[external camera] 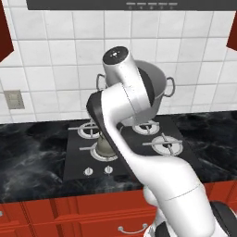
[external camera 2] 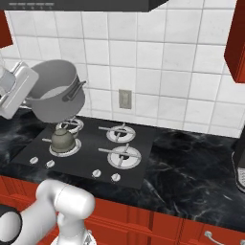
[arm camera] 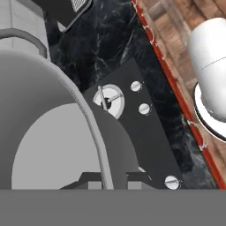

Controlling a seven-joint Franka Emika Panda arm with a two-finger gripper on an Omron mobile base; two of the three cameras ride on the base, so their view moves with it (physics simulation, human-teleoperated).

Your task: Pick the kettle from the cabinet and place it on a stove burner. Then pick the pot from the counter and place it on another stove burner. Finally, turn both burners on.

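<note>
The grey two-handled pot [external camera 2: 57,91] hangs tilted in the air above the rear of the black cooktop [external camera 2: 143,143]. My gripper [arm camera: 110,178] is shut on its rim, one fingertip inside and one outside the wall. In the left base view the pot [external camera: 159,83] shows behind my forearm. The squat grey-green kettle [external camera 2: 63,139] stands on the front-left burner, partly hidden by the arm in the left base view [external camera: 102,147]. The front-right burner [external camera 2: 124,155] and the back-right burner [external camera 2: 116,132] are bare. The black veined counter [external camera 2: 191,167] runs to either side.
White knobs [external camera 2: 96,173] line the cooktop's front edge. A wall outlet [external camera 2: 125,99] sits on the white tiles. A red wall cabinet [external camera 2: 237,43] hangs at the upper right, and a dark appliance [external camera 2: 239,167] stands at the counter's right edge. Red drawers [external camera: 92,213] run below.
</note>
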